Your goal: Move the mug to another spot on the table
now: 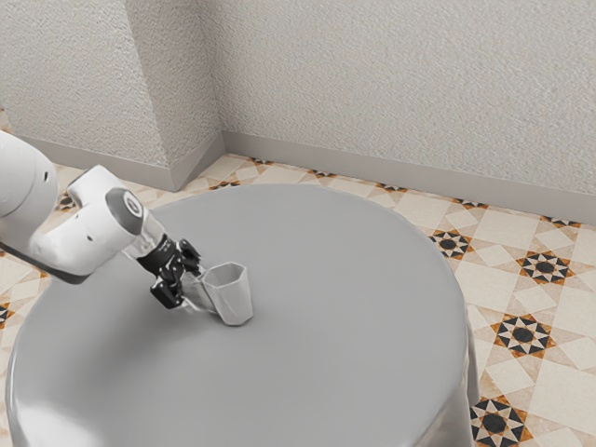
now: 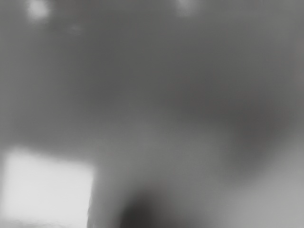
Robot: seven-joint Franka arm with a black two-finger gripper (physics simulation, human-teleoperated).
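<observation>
Finding 1, position. The mug (image 1: 230,293) is on the grey table (image 1: 372,307), open end up. Much more bare tabletop lies to the exterior view's right of the mug than on its other side. Whether its base rests fully on the surface or is just clear of it, I cannot tell.

Finding 2, tool. The gripper (image 1: 184,284) is just beside the mug, on the exterior view's left of it, low and angled down toward the handle side. I judge this approach was chosen because the handle gives a narrow part to take, where the wide body would not. Whether the tool is clamped on the handle or merely against it, I cannot tell.

Finding 3, wrist view. A pale patch (image 2: 47,190) sits close under my hand. I take it for part of the mug, unconfirmed.

Finding 4, assessment. The task appears to be at the grasp stage, with relocation not yet done. A handle-only hold risks the mug swinging or tipping, so any carry should be low and slow, toward the open tabletop on the exterior view's right of the mug.
</observation>
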